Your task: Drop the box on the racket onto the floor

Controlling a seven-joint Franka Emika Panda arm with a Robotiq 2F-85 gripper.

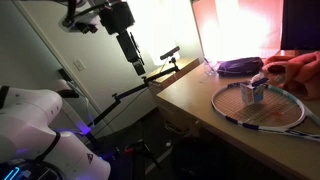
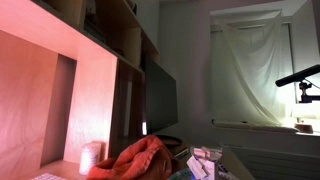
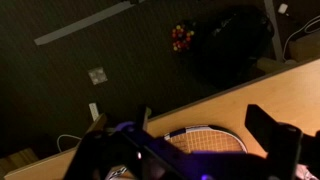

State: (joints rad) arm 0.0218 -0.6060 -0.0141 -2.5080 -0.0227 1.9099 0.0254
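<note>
Scene: dim room, wooden desk (image 1: 200, 105) filling the right half of an exterior view; bright glow behind it

Racket: lies flat on the desk (image 1: 262, 105), lower right of frame, head toward the desk's near edge; in the wrist view its head shows at bottom centre (image 3: 205, 138)

Box: stands upright on the racket strings (image 1: 253, 93), right of centre, roughly mid-head; in an exterior view a small pale carton shows at bottom right (image 2: 205, 160), probably the same one, hard to be sure

Floor: dark, seen in the wrist view across the upper left (image 3: 80, 50), below the desk edge

Gripper: up in the upper middle of frame (image 1: 130, 50), well apart from box and racket, off the desk's left side; wrist view shows both fingers (image 3: 270, 135) spread wide with nothing between them, so released and empty

Other: purple bundle (image 1: 238, 67) and orange cloth (image 1: 300, 68) behind the racket

Step in hand: approach not yet begun in earnest; box untouched

Next move calls for: travel right and down to the box, then either a pinch on its sides or a sideways push over the desk edge

Risk: box looks light, may tip on the strings
</note>
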